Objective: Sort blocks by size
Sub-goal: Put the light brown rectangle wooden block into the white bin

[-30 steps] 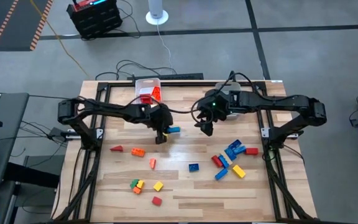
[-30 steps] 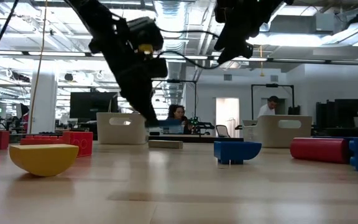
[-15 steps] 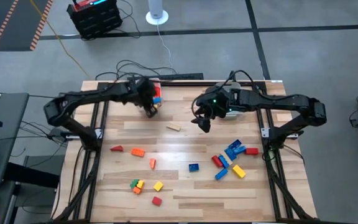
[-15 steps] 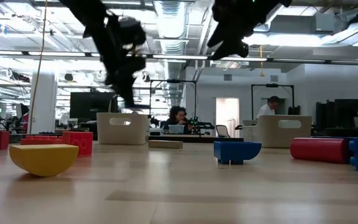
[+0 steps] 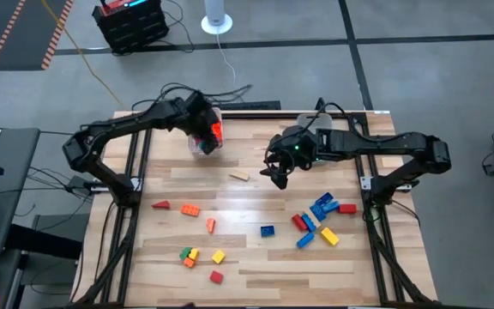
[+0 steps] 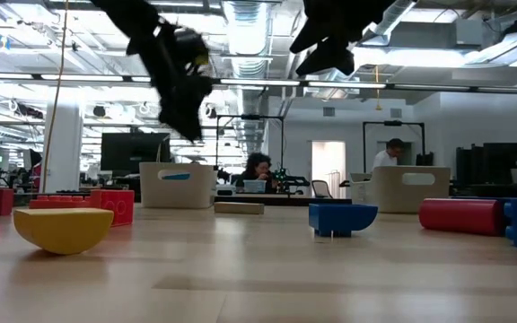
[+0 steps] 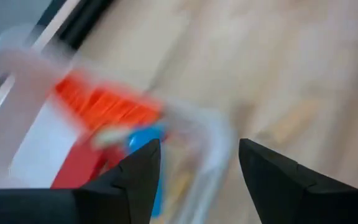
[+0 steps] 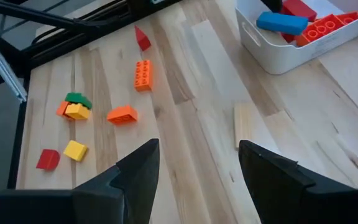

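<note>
Overhead, left tool (image 5: 202, 142) partly open above clear plastic bin (image 8: 263, 46) of studded blocks (image 8: 319, 28).

Your wooden bench (image 5: 256, 257) carries loose blocks (image 5: 316, 219) scattered right and left, a tan bar (image 5: 241, 177) mid-bench, and a bin (image 5: 204, 129) at the far edge.

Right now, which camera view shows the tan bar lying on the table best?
The right wrist view shows the tan bar best: whole, sharp, flat on the wood near the white bin. The high view shows it small, the low view edge-on and far, the left wrist view only as a blur.
</note>
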